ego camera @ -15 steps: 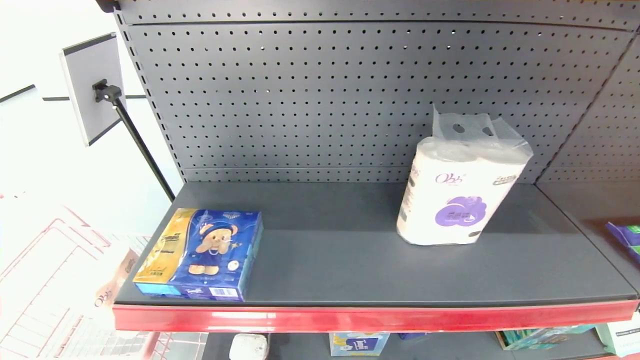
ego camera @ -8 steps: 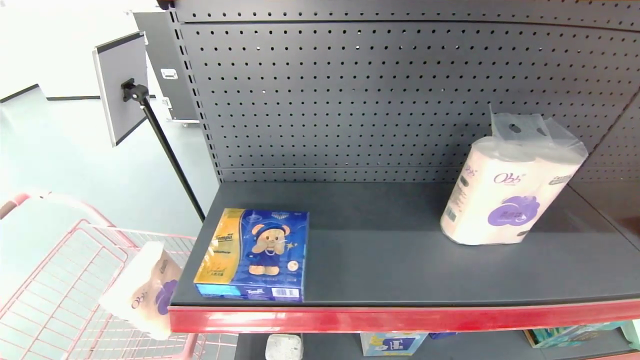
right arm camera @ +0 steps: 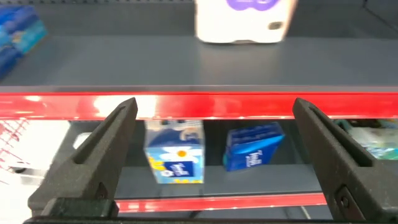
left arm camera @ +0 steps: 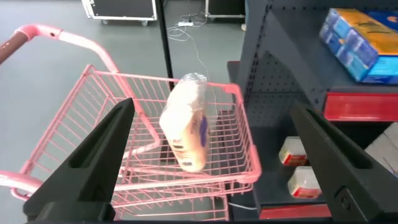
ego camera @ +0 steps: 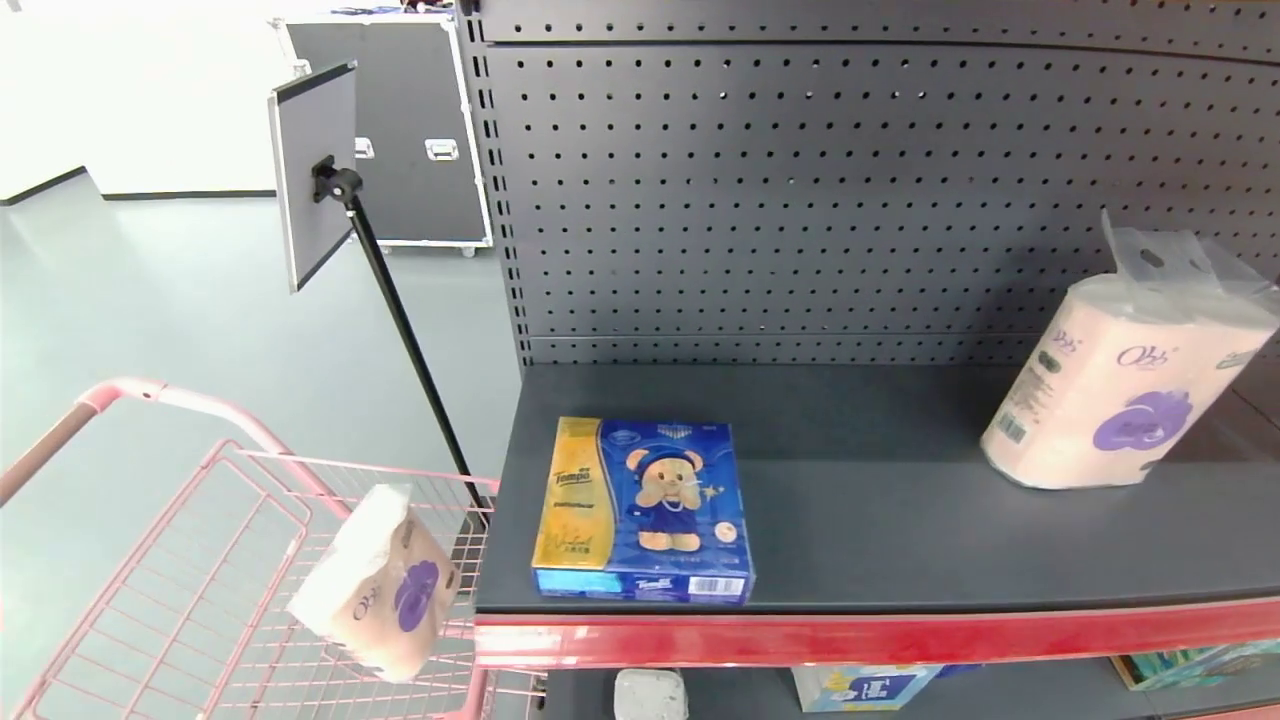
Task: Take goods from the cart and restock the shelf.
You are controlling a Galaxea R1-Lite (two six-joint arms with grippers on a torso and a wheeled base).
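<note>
A pink wire cart [ego camera: 150, 395] stands left of the shelf. Inside it a wrapped pack of paper rolls [ego camera: 375, 580] with a purple print leans tilted near the wall closest to the shelf. My left gripper [left arm camera: 212, 106] is held open short of the cart [left arm camera: 68, 46], its fingers apart and clear of that pack [left arm camera: 186, 130]. On the dark shelf [ego camera: 900, 520] lie a blue tissue box [ego camera: 645, 510] at the front left and a second roll pack [ego camera: 1125, 400] upright at the right. My right gripper [right arm camera: 214, 102] is open before the shelf's red edge [right arm camera: 62, 106].
A grey sign panel on a slanted black pole [ego camera: 400, 310] stands behind the cart. A black flight case [ego camera: 400, 130] sits on the floor behind. The lower shelf holds small tissue boxes [right arm camera: 175, 152] and a blue pack [right arm camera: 252, 149]. Pegboard [ego camera: 800, 190] backs the shelf.
The whole head view has swung left, so the camera moved; more of the cart and the pack in it came into view. Goods on the shelf kept their places.
</note>
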